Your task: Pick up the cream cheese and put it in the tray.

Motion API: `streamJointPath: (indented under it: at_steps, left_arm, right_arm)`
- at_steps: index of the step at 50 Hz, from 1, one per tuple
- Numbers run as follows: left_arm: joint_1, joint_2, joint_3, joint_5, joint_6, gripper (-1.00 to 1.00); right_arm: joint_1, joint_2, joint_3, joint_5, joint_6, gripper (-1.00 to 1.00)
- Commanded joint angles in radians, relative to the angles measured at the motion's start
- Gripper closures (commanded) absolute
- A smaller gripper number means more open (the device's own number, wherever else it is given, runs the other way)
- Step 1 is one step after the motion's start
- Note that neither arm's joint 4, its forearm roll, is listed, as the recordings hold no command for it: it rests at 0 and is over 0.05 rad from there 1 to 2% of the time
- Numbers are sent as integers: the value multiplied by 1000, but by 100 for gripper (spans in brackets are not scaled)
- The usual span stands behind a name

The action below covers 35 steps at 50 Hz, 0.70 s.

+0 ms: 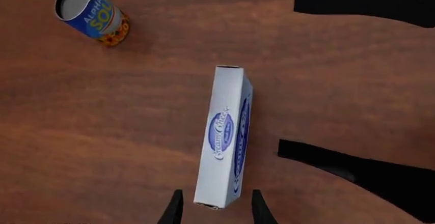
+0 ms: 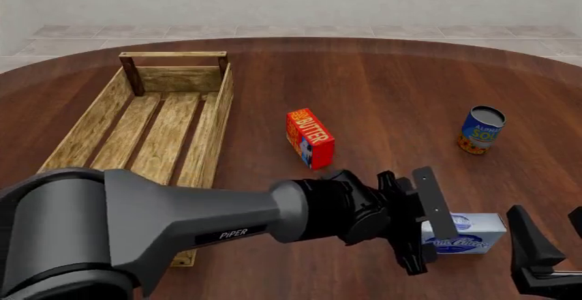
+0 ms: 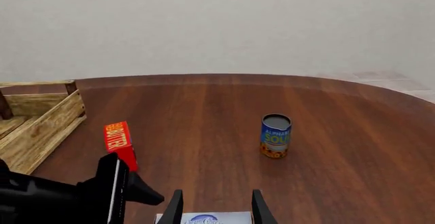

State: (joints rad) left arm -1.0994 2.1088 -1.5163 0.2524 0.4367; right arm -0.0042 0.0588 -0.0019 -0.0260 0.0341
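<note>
While the cream cheese [image 2: 464, 234] lies on the counter [image 2: 382, 82], the left end effector [image 1: 216, 210] hangs open around its end, holding nothing; next it must squeeze shut

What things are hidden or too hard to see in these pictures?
- Cream cheese: front view, left arm covers its near end.
- Tray: front view, left arm hides its near end; right wrist view's edge cuts it.
- Left claw: left wrist view, only fingertips show.
- Soup can: front view, label too small.

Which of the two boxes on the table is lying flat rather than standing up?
The white-and-blue cream cheese lies flat by the left gripper; the red-orange butter box stands upright.
</note>
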Motion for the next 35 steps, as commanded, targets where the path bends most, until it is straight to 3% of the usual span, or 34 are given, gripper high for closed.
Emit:
streamJointPath:
  at_steps: [1, 35]
  left_arm:
    - [2, 18, -9, -6, -3, -100]
    - [5, 51, -42, 26, 19, -100]
  right_arm:
    - [1, 6, 0, -3, 2, -100]
    - [0, 14, 0, -8, 7, -100]
